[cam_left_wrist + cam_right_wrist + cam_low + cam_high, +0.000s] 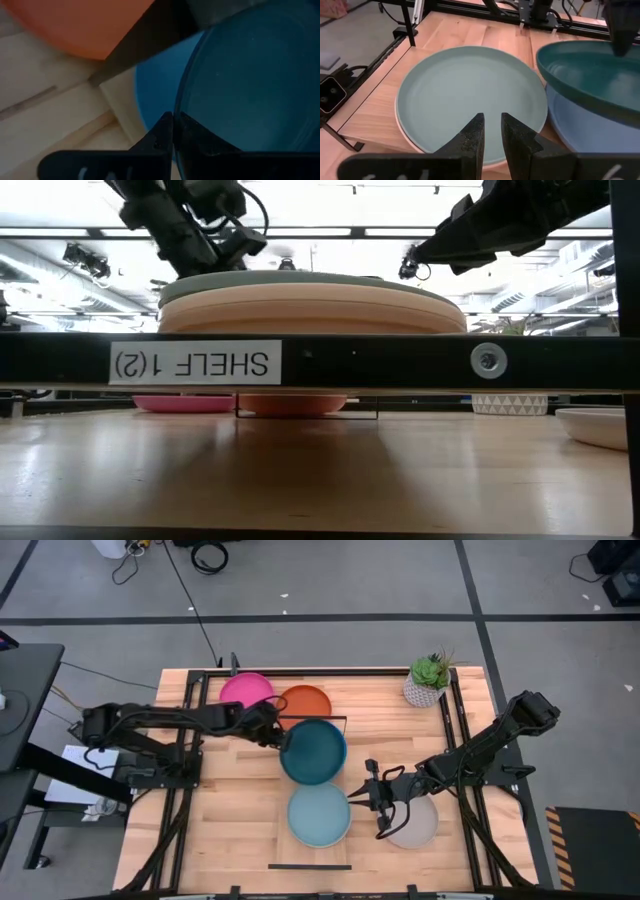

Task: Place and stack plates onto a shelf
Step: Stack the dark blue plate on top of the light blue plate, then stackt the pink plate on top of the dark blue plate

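Observation:
My left gripper (279,736) is shut on the dark teal plate (314,750), held over a blue plate (590,131) that lies on the far half of the shelf (312,855). A light teal plate (319,814) lies on a tan plate (310,310) on the shelf's near half. My right gripper (492,131) hovers over the light teal plate's right rim, open by a narrow gap and empty. A pink plate (245,690) and an orange plate (305,700) lie flat on the table at the back, a pale grey plate (414,824) under my right arm. My left gripper pinches the dark teal plate's rim (181,100) between its two fingers, on the plate's left side. The fingers come steeply down from the table's left. The plate is lifted clear above the blue plate and tilts slightly in the right wrist view (590,75).
A potted plant (428,680) stands at the back right. Black wire rails close the shelf's far end (315,719) and near end (308,866). A black bar labelled SHELF (190,363) crosses the low view.

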Tool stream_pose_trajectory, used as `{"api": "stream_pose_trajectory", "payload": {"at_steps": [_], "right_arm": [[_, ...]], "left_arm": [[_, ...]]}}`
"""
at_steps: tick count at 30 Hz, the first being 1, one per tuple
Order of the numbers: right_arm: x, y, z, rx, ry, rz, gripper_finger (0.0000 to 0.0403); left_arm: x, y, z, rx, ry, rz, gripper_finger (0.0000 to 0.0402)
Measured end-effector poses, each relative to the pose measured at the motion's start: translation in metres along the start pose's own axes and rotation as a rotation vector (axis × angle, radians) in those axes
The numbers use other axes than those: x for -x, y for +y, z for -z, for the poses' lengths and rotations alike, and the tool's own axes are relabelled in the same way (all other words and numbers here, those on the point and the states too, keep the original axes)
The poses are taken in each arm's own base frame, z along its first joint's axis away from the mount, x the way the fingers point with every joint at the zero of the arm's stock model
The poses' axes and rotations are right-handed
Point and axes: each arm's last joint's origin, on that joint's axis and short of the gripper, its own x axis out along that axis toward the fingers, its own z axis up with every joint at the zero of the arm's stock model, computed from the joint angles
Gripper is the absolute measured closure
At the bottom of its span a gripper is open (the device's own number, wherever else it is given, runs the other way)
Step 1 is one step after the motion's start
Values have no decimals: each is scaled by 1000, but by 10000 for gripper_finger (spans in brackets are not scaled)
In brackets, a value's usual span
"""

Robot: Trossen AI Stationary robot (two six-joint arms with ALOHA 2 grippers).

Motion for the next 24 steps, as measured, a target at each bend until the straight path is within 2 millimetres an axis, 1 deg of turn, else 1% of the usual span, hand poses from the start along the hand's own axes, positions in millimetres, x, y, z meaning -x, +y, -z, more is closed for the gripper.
{"api": "stream_pose_trajectory", "payload": {"at_steps": [3, 5, 11, 16, 20, 22, 24], "right_arm": [[0, 0, 0, 1, 3, -7, 332], [0, 1, 1, 3, 6, -15, 332], [1, 4, 1, 7, 4, -31, 332], [2, 6, 1, 11, 4, -36, 332], [2, 6, 2, 14, 14, -27, 332], [2, 5, 5, 19, 44, -10, 332], [2, 2, 9, 16, 87, 47, 332]], "left_arm": [[-4, -2, -2, -40, -16, 13, 372], [-5, -3, -2, -52, -22, 19, 360], [-5, 0, -1, -83, -3, -3, 300], [-4, 5, 5, -143, 87, -29, 256], [4, 12, 12, -228, 178, -79, 247], [11, 16, 17, -279, 197, -133, 247], [20, 21, 21, -338, 192, -206, 250]]}}
